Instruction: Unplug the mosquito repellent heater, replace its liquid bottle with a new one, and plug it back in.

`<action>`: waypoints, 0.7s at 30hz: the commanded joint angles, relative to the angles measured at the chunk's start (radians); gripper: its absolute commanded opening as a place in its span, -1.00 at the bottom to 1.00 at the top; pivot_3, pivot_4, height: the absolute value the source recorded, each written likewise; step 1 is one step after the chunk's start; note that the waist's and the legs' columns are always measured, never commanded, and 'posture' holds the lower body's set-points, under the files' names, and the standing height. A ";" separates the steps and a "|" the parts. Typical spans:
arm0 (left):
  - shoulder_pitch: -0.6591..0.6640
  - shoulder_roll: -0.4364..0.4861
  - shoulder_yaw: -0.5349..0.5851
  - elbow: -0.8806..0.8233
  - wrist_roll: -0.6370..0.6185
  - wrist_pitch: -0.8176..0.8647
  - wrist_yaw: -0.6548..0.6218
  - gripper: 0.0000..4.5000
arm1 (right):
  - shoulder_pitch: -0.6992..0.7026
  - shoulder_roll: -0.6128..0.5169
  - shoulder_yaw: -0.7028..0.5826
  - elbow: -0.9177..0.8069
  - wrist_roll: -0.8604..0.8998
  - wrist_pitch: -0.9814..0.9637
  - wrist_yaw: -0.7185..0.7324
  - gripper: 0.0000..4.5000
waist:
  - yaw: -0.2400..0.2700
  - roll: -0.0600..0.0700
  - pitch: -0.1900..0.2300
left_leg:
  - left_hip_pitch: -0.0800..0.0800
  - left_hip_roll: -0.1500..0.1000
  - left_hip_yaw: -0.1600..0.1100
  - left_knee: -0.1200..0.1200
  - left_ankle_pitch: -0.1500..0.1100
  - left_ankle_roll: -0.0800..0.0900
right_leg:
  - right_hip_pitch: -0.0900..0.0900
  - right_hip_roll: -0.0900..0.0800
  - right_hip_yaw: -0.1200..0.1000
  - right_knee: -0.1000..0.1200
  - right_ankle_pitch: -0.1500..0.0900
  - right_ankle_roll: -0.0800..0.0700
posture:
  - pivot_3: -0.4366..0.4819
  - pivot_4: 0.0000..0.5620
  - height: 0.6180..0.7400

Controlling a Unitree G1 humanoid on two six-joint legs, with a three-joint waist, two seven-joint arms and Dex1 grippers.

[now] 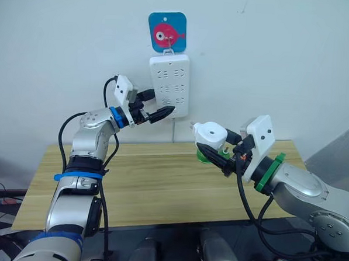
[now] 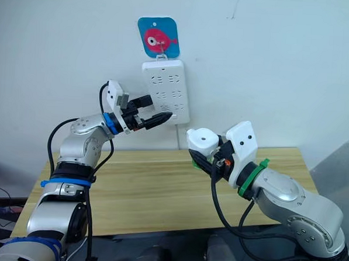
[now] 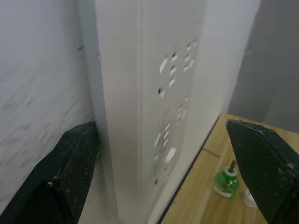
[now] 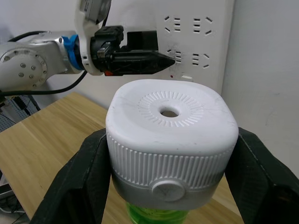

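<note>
1. The right end effector (image 1: 215, 149) reaches forward above the surface (image 1: 148, 182), clamping the heater (image 1: 210, 134) with its green bottle (image 4: 154, 217).
2. The left end effector (image 1: 154, 105), raised, spreads wide, apparently straddling the power strip (image 1: 169, 83)'s lower edge.

Mosquito repellent heater (image 4: 170, 137) clamped between the right hand's (image 1: 215, 151) fingers, raised above the counter (image 1: 154, 182). Liquid bottle (image 4: 154, 217) just under the heater. Power strip (image 1: 169, 85) on the wall beyond, between the spread fingers of the left hand (image 1: 154, 110). Second bottle (image 3: 226, 179) standing on the counter.
</note>
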 commanded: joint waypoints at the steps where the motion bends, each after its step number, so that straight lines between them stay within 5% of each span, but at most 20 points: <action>1: -0.036 0.006 -0.007 0.009 -0.003 -0.001 -0.038 1.00 | 0.000 0.000 -0.031 -0.055 0.019 -0.007 0.010 0.34 | -0.007 0.000 0.000 | 0.000 0.000 0.000 0.000 0.000 0.000 | 0.000 0.000 0.000 0.000 0.000 0.000 | -0.55 -0.49 0.88; 7: -0.067 0.011 -0.007 0.049 0.003 0.004 -0.066 1.00 | -0.003 0.005 -0.028 -0.056 0.029 -0.003 0.006 0.34 | -0.014 0.000 0.000 | 0.000 0.000 0.000 -0.001 0.000 0.000 | -0.001 0.001 0.000 0.001 0.000 0.000 | -0.56 -0.50 0.88; 10: -0.075 0.015 0.001 0.069 0.002 0.007 -0.068 0.75 | -0.015 0.018 -0.023 -0.047 0.035 0.002 -0.003 0.34 | -0.018 0.000 0.000 | 0.000 0.000 0.000 -0.001 0.000 0.000 | -0.001 0.001 0.000 0.001 0.000 0.000 | -0.56 -0.50 0.88; 18: -0.074 0.013 -0.006 0.073 0.012 0.025 -0.058 -0.36 | -0.157 0.116 0.020 0.068 -0.004 0.086 -0.111 0.34 | -0.028 0.000 0.000 | 0.001 0.000 0.000 0.000 0.000 0.000 | -0.001 0.000 0.001 0.002 0.000 0.000 | -0.58 -0.51 0.88; 21: -0.076 0.009 -0.007 0.065 0.013 0.039 -0.052 -0.42 | -0.214 0.167 0.040 0.118 -0.046 0.128 -0.154 0.34 | -0.028 0.000 0.000 | 0.000 0.000 -0.001 0.000 0.000 0.000 | -0.001 0.000 0.001 0.002 0.000 0.000 | -0.58 -0.50 0.88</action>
